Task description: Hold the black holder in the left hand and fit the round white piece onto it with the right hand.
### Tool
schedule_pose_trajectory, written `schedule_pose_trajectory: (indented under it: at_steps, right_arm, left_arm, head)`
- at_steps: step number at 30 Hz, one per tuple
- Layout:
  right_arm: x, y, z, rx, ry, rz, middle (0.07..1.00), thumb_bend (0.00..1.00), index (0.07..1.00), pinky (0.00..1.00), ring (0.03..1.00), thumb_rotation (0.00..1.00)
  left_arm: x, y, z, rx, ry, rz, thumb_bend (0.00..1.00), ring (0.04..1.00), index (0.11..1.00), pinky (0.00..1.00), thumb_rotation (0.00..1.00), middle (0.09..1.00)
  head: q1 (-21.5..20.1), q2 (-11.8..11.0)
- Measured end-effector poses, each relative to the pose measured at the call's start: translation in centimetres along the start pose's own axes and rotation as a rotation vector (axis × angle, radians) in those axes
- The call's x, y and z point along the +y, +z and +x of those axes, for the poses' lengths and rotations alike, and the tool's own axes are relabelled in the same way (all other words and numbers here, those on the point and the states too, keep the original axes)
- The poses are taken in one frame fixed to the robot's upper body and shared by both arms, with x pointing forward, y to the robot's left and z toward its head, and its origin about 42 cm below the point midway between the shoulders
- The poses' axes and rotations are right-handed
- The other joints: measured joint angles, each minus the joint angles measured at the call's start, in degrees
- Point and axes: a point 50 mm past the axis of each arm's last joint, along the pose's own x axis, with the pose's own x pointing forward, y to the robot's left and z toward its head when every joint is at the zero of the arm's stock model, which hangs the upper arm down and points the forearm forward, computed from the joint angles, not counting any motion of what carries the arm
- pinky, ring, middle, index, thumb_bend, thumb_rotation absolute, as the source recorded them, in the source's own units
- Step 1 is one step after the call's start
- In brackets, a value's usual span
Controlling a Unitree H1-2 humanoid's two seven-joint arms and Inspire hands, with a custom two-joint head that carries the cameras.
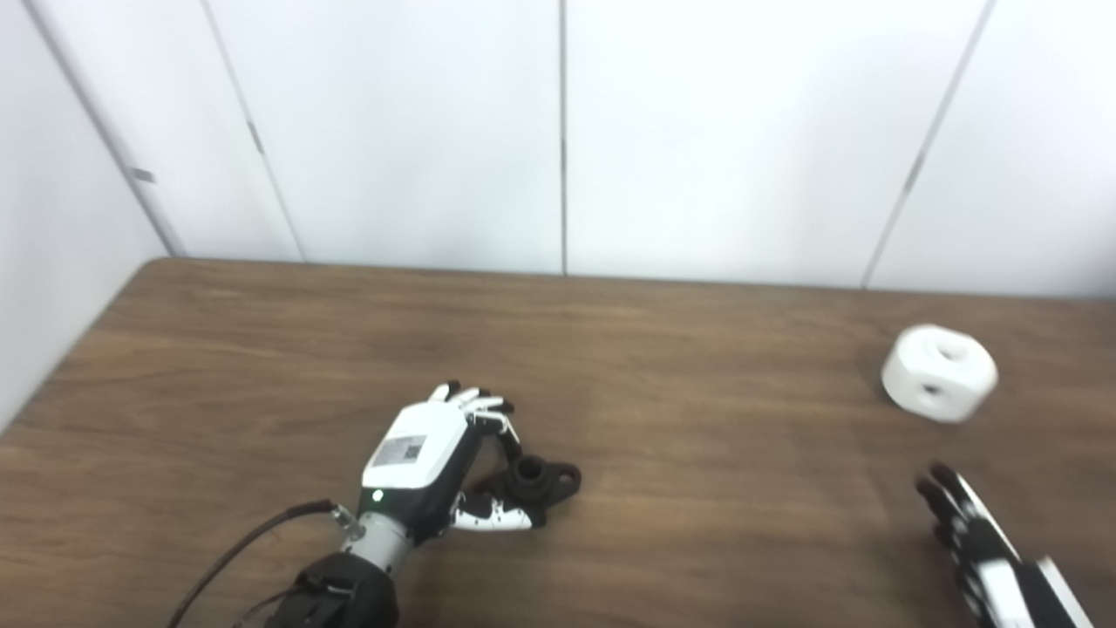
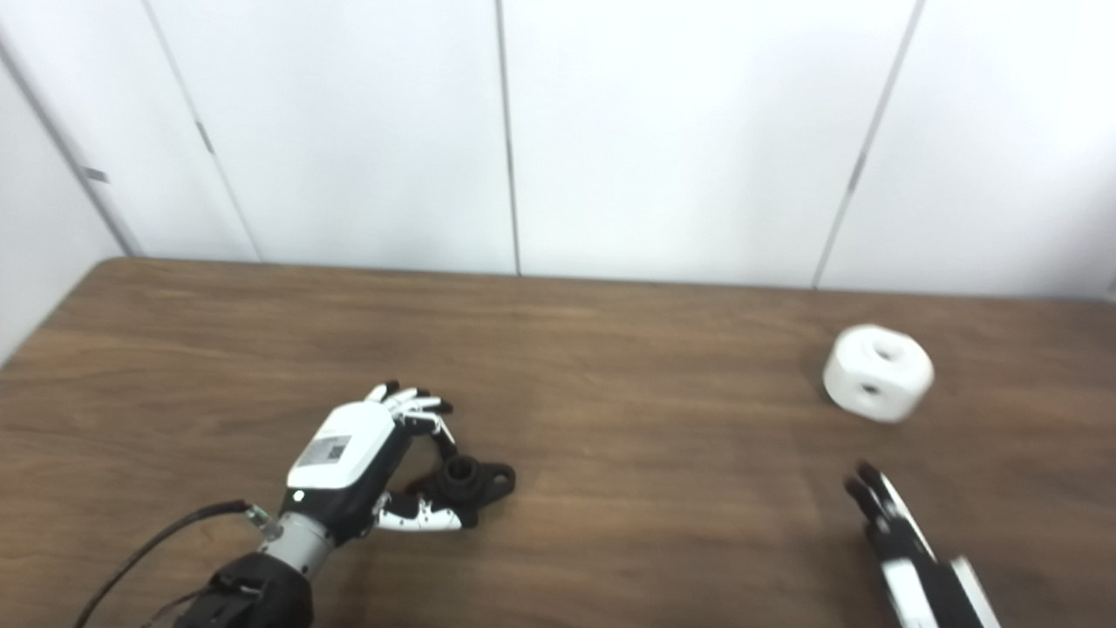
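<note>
Left robot hand (image 1: 427,458) cupped round black holder (image 1: 540,480) (grasp unclear); right robot hand (image 2: 907,549) released, nr white piece (image 2: 878,372).

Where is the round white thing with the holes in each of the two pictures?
Left eye view: the round white plastic piece sits on the brown wooden table at the far right, almost at the picture's edge.
Right eye view: the same piece sits at the right, further in from the edge.
Shared landmark: in both it lies just beyond the right robot hand, far from the small black holder.
</note>
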Motion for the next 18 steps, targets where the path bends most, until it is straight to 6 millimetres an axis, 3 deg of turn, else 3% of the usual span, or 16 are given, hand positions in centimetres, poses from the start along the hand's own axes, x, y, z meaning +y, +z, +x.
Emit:
schedule_pose_trajectory:
  at_steps: [8,18]
  right_arm:
    - [0.8,1.0,0.8,-0.013,0.018,-0.010,0.936,0.67,0.941,1.00,0.983,0.99]
    - [1.8,3.1,1.5,-0.024,-0.002,-0.014,0.938,0.69,0.946,1.00,0.990,1.00]
  left_arm:
    - [-1.9,2.5,-1.3,-0.095,-0.061,-0.046,0.52,0.922,0.488,1.00,0.06,0.829]
    - [-3.3,4.3,-2.4,-0.135,-0.120,-0.064,0.52,0.931,0.489,1.00,0.06,0.834]
  head:
    - [-3.2,2.6]
    - [-4.9,4.8]
